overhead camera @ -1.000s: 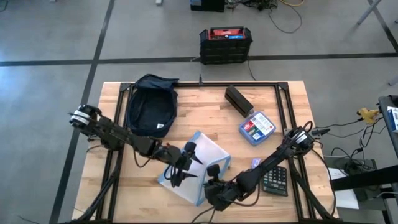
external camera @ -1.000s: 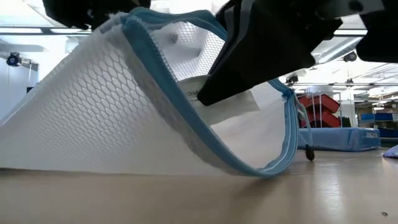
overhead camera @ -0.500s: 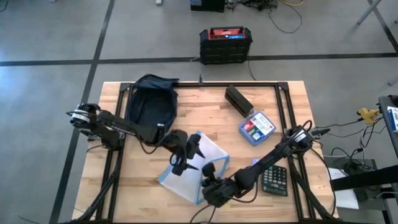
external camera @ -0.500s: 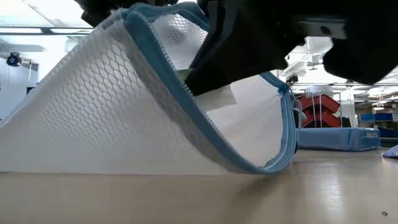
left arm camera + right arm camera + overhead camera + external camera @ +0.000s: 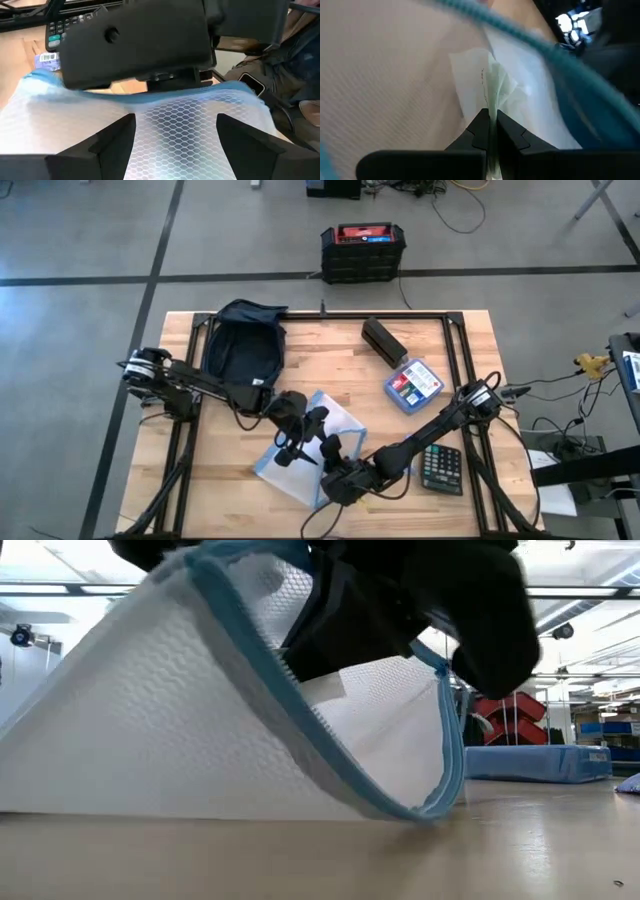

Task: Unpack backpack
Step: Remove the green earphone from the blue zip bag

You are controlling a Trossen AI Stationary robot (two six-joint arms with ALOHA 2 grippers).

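The dark navy backpack lies flat at the table's far left, with no gripper on it. A white mesh pouch with a blue zip edge lies near the table's front, its mouth raised like a tent. My right gripper reaches inside the pouch and is shut on folded white paper. My left gripper stands open over the pouch's upper mesh layer, facing the right arm's gripper body. My left gripper has its spread fingers over the pouch's upper mesh; I cannot tell whether they touch it. My right gripper pinches the folded paper's near edge between its two fingers. It holds several thin layers edge-on inside the pouch, and the rest of the paper stands out beyond the fingertips.
A long black case and a blue box with a red label lie at the far right. A calculator and a small packet sit beside the right arm. A black crate stands on the floor beyond the table.
My right gripper has gone toward the table's left with the paper, still inside the pouch. My left gripper has shifted toward the right edge, over the pouch. The pouch's raised mouth still stands about as tall and steep.
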